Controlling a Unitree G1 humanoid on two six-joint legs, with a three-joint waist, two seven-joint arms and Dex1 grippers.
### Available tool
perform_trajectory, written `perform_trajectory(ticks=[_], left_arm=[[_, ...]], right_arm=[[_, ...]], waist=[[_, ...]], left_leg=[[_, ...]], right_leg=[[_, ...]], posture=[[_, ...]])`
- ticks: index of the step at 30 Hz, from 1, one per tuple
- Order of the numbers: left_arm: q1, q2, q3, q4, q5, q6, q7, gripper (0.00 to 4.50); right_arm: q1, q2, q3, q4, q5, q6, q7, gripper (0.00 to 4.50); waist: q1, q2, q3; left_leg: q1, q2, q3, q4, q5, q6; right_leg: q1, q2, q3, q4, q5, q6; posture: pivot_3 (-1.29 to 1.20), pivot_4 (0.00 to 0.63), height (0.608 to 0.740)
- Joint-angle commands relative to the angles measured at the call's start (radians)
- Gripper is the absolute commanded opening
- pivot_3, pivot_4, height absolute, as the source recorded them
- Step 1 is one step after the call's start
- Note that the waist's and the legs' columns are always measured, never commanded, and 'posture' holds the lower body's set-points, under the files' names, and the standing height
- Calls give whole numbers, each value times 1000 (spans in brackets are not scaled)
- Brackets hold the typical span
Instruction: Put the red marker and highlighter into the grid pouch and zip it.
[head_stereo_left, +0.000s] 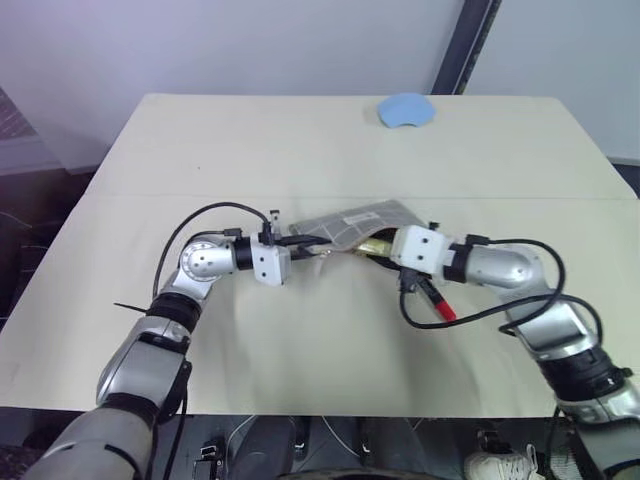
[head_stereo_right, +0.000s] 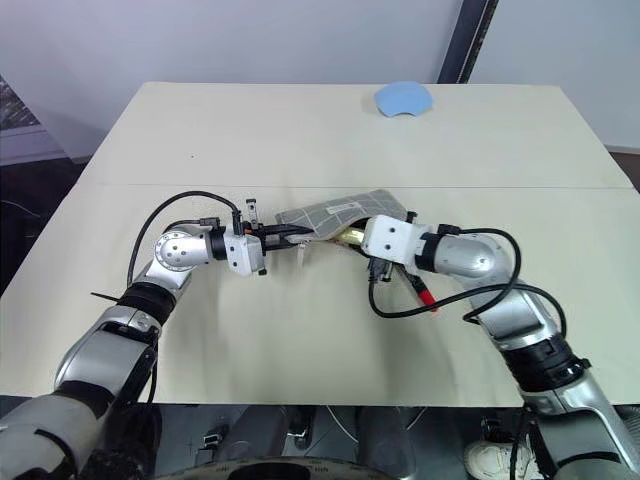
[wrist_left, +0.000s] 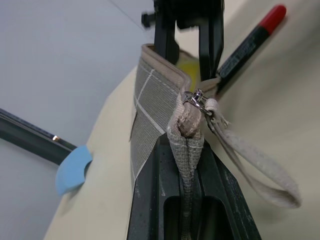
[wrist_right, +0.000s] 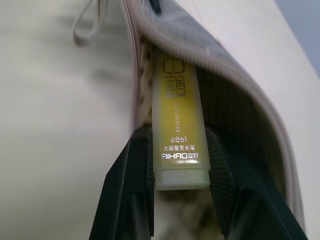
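Note:
The grid pouch (head_stereo_left: 352, 222) is held up off the table's middle, its zipper mouth open. My left gripper (head_stereo_left: 310, 243) is shut on the pouch's zipper end (wrist_left: 187, 145), beside the zipper pull (wrist_left: 198, 99) and a loop strap (wrist_left: 262, 167). My right gripper (wrist_right: 177, 150) is shut on the yellow highlighter (wrist_right: 177, 115), whose front end sits inside the pouch's mouth (wrist_right: 240, 95). The red marker (head_stereo_left: 437, 303) lies on the table just under my right wrist, red cap toward me, touched by neither gripper.
A small blue blob-shaped object (head_stereo_left: 405, 110) lies near the far edge of the beige table (head_stereo_left: 250, 150). Black cables loop from both wrists, and one crosses over the marker. Bare tabletop surrounds the pouch on all sides.

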Motion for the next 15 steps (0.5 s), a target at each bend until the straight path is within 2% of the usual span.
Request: perform_trajectory(ticks=[1,5,7,8,12,15], left_arm=[[-29,-2,9,-39,-86,31,-67,0],[-19,4,17,-52,-120,27,-117,0],[-17,3,22,-50,-106,15,-108,0],[-13,0,29,-49,-105,23,-99,0],[2,-2,40,-57,-101,43,-80,0],[21,6,51,-63,-92,63,-56,0]], right_arm=[[-19,7,1,2,-8,-124,12,876],[-36,22,13,42,-25,-193,25,876],[-33,43,-16,25,61,-138,60,1964],[-25,38,-34,22,53,-152,46,2346],[32,16,-104,-36,93,-120,38,4443],[118,-20,-182,-161,157,-32,43,4483]], waist=[[0,0,0],[-2,0,0],[-2,0,0],[-3,0,0],[2,0,0],[1,0,0]], left_leg=[[0,0,0,0,0,0],[0,0,0,0,0,1],[0,0,0,0,0,0],[0,0,0,0,0,0],[0,0,0,0,0,0],[0,-1,0,0,-1,1]], right_leg=[[0,0,0,0,0,0],[0,0,0,0,0,0],[-1,0,0,0,0,0],[-1,0,0,1,0,0],[0,0,0,1,0,0],[0,0,0,0,0,0]], posture=[[0,150,739],[0,150,739],[0,150,739],[0,150,739],[0,150,739],[0,150,739]])
